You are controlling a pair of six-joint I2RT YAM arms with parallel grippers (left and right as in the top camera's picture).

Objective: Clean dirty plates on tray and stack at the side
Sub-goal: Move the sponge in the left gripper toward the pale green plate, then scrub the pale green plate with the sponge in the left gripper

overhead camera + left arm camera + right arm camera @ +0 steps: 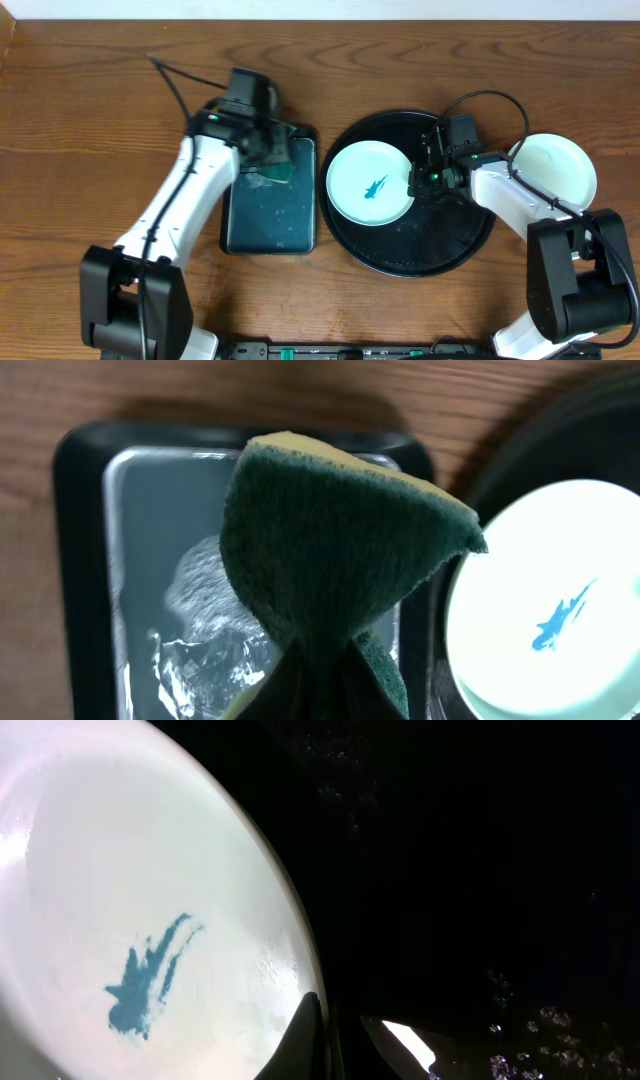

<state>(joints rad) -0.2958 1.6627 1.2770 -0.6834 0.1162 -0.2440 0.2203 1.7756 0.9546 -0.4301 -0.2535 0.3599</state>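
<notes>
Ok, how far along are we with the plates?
Done: a clean-looking plate sits on the table right of the tray. In hand: the right gripper pinches the smeared plate by its rim; the left gripper holds the sponge. Left: wiping that plate and stacking it.

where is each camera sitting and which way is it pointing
overhead: above the table, facing straight down; shows left arm, right arm, tray, smeared plate, sponge tray.
left wrist: on the left arm, looking down past the left end effector at the pinched sponge.
right wrist: low over the tray, close on the smeared plate's rim, which the right end effector grips.
shared: all three show the smeared plate and its teal smear.
</notes>
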